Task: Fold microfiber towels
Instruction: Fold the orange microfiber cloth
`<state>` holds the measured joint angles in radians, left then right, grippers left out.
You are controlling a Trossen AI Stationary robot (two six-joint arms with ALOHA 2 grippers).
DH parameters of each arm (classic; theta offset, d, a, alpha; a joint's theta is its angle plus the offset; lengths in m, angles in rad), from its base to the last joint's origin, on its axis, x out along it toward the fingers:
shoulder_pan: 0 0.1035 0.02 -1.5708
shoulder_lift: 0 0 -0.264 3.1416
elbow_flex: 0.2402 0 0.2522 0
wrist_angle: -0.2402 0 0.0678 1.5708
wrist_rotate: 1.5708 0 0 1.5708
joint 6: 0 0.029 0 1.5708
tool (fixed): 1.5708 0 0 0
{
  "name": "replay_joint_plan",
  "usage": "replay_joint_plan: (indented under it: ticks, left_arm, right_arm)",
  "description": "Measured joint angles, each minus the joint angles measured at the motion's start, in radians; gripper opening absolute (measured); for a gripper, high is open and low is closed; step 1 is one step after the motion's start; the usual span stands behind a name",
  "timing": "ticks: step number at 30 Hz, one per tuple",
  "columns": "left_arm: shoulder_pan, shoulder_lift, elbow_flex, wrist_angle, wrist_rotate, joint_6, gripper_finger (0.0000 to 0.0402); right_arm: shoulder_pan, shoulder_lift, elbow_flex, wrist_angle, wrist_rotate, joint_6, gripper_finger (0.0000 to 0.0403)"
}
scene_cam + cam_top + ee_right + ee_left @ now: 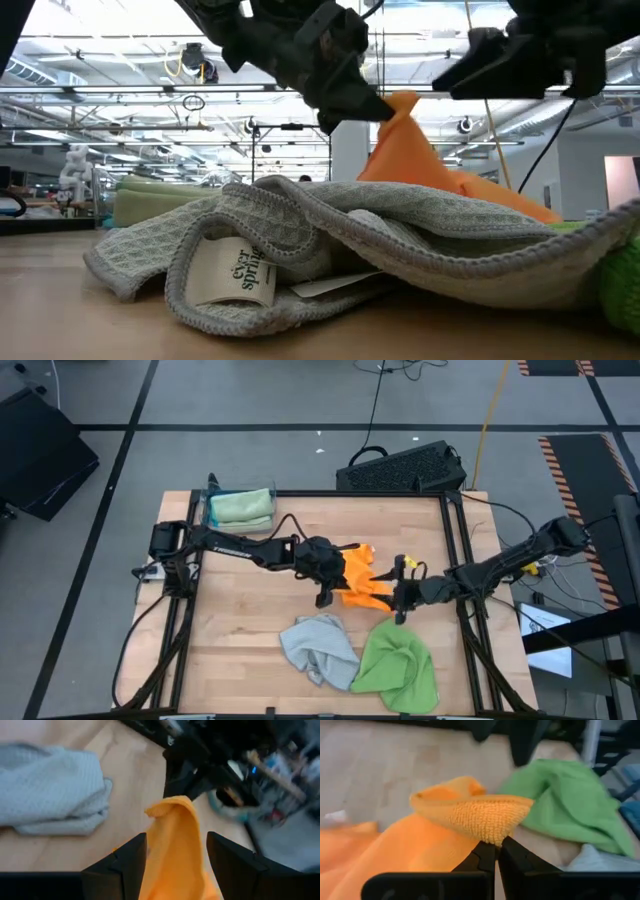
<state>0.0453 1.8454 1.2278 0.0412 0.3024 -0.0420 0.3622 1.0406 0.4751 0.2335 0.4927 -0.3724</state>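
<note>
Orange towel (470, 815) hung pinched in my left gripper (496, 851), one corner lifted for folding; my right gripper (175, 855) straddled it, fingers apart.

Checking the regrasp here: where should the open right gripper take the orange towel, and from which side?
Grip the free hem of the orange towel below its raised peak, coming from the right arm's side. The left gripper already pinches the opposite corner, and the right gripper straddles that draped edge.

Four soft microfiber towels are showing: one orange cloth (360, 578) hanging between two grippers, one crumpled light grey (318, 648), one bright green (397, 664), one folded pale sage green (241, 507) far off.
</note>
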Motion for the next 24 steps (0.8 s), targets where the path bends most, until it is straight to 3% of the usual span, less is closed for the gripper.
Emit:
replay_joint_plan:
  ticks: [6, 11, 14, 17, 24]
  left_arm:
    - [-0.016, 0.0, 0.0, 0.021, 0.048, 0.006, 0.0005]
    - [-0.015, 0.0, 0.0, 0.005, 0.047, 0.006, 0.0015]
    - [-0.015, 0.0, 0.0, 0.003, 0.04, 0.006, 0.0006]
    - [-0.015, 0.0, 0.0, 0.004, 0.038, 0.006, 0.0006]
    - [-0.013, 0.0, 0.0, 0.001, 0.009, 0.002, 0.0017]
  right_arm:
    - [-0.001, 0.15, -0.001, 0.21, 0.084, -0.311, 0.0197]
    - [-0.001, 0.211, -0.001, 0.355, 0.077, -0.48, 0.0196]
    - [-0.017, 0.24, 0.0, 0.386, 0.012, -0.554, 0.0191]
    - [-0.036, 0.278, 0.0, 0.409, -0.055, -0.574, 0.0167]
    - [-0.038, 0.315, 0.0, 0.464, -0.079, -0.576, 0.007]
